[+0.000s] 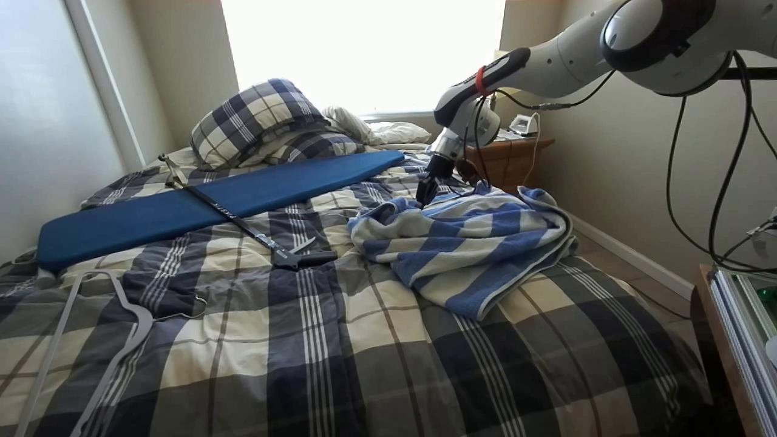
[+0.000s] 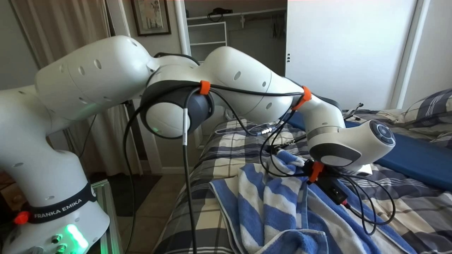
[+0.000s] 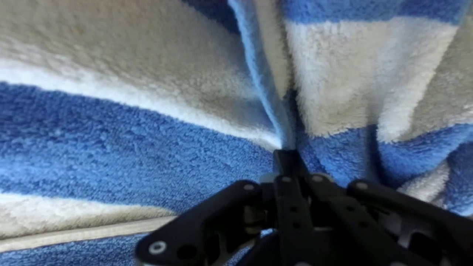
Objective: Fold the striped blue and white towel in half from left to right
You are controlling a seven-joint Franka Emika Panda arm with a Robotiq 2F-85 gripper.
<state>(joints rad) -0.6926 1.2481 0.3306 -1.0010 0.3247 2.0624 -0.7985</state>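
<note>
The striped blue and white towel [image 1: 467, 246] lies crumpled on the right part of the bed in an exterior view. It also shows in an exterior view [image 2: 268, 201], folded and bunched below the wrist. My gripper [image 1: 423, 203] points down at the towel's far-left part. In the wrist view the towel [image 3: 129, 147] fills the background, and the fingertips of the gripper [image 3: 287, 153] are together on a raised light-blue edge of it. The fingers look shut on that edge. In an exterior view [image 2: 328, 187] the wrist and cables hide the fingertips of the gripper.
The plaid bedspread [image 1: 230, 352] covers the bed. A long flat blue mat [image 1: 249, 188], a black reacher tool [image 1: 234, 218] and a grey looped frame [image 1: 136, 321] lie left of the towel. Pillows [image 1: 261, 121] are behind. A wooden nightstand [image 1: 507, 161] stands by the wall. Cables hang from the arm.
</note>
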